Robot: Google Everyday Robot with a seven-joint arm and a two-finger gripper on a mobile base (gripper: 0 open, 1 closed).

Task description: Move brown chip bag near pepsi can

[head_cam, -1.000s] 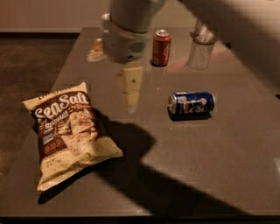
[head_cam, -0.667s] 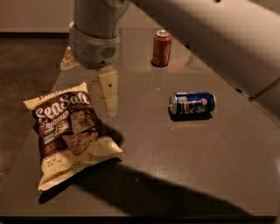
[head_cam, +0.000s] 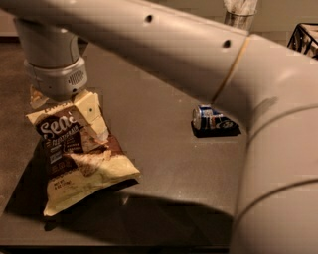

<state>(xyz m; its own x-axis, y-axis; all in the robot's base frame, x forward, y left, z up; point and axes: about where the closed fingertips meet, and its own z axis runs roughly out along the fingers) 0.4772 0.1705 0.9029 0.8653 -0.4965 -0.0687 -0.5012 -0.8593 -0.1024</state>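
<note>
The brown chip bag (head_cam: 82,161) lies at the front left of the dark table (head_cam: 164,149), cream-yellow with a brown centre panel and white lettering. My gripper (head_cam: 92,116) hangs from the grey wrist at the upper left and sits right over the bag's top right part, covering some of the lettering. The pepsi can (head_cam: 209,119) lies on its side to the right of the table's middle, a good way from the bag. My arm hides the can's right end.
My large arm (head_cam: 208,54) crosses the view from upper left to lower right and hides the back of the table. A clear glass (head_cam: 239,14) shows above it. A black wire basket (head_cam: 305,39) is at the far right. One pale finger of the gripper shows behind the other.
My gripper has moved left and down from the table's middle onto the top of the chip bag. The arm now covers the red can. The bag and the pepsi can have not moved.
</note>
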